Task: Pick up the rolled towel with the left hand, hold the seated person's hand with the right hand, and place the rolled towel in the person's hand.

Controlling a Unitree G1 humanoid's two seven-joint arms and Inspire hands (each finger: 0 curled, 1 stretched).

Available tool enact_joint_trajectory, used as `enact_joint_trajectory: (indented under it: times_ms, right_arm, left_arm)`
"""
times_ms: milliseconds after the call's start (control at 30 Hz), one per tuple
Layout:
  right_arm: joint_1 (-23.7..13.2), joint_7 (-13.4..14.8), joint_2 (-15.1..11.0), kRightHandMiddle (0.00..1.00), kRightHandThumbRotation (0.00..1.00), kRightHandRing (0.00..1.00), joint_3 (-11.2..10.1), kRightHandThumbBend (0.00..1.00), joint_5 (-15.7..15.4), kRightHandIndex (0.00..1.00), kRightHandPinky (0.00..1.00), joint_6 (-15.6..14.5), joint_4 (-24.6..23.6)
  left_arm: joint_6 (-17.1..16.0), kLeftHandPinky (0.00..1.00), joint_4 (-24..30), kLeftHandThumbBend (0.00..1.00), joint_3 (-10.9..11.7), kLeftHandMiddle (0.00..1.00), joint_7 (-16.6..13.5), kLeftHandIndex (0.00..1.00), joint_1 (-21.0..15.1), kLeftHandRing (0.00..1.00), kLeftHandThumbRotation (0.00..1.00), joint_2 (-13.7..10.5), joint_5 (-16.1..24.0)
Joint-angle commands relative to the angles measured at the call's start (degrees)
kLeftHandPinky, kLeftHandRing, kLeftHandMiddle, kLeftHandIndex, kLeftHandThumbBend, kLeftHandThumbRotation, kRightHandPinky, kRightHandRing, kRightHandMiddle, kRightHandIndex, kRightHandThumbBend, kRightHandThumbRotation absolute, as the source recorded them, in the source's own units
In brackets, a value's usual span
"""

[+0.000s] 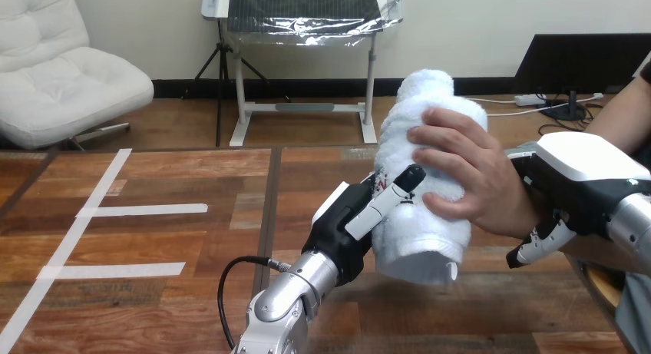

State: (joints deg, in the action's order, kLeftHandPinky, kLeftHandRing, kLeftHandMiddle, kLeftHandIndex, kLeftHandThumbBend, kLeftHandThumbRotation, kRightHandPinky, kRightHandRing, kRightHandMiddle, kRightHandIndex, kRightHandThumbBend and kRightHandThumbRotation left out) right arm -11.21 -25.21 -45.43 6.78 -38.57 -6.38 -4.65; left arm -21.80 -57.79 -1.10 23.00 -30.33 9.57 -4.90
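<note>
The white rolled towel stands nearly upright above the table's right half. My left hand grips its lower left side, with a finger laid across its front. The person's hand comes in from the right and wraps the towel's middle, fingers over the front. My right hand sits at the person's wrist, white shell on top, with its fingers curled under the wrist. The towel's far side is hidden.
The wooden table carries strips of white tape on its left half. The person's forearm enters from the upper right edge. My left forearm rises from the bottom centre.
</note>
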Motion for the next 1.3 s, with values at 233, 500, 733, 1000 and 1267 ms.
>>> enact_joint_trajectory:
  times_ms: [233,500,733,1000,1267]
  right_arm:
    - [-0.27,0.51,0.05,0.79,0.0,0.71,-1.99,0.85,0.7,0.79,0.59,-0.55,-4.02]
    - [1.86,1.51,1.24,0.8,0.0,0.71,-3.58,0.87,2.11,0.8,0.6,-1.34,-7.62]
    - [4.63,2.09,3.26,0.8,0.0,0.73,-5.32,0.87,2.43,0.79,0.62,-4.0,-14.21]
    - [9.2,7.77,8.66,0.79,0.0,0.73,-7.49,0.86,2.77,0.77,0.63,-4.15,-22.93]
    - [13.27,15.96,16.11,0.78,0.0,0.7,-7.03,0.82,1.18,0.73,0.6,-2.89,-29.49]
  left_arm:
    - [-0.3,0.66,4.51,0.84,-1.92,0.79,3.97,0.89,-1.45,0.73,0.62,1.49,0.19]
    - [0.82,0.63,8.0,0.81,-1.95,0.77,4.03,0.87,0.9,0.71,0.6,0.77,0.12]
    - [0.09,0.63,12.31,0.72,-1.51,0.76,4.49,0.86,4.14,0.71,0.57,0.6,-0.96]
    - [-3.21,0.62,18.74,0.6,-1.75,0.75,1.46,0.85,8.97,0.7,0.62,0.18,0.07]
    - [-5.41,0.63,26.5,0.51,-2.78,0.76,-3.16,0.85,14.24,0.7,0.79,-0.98,2.26]
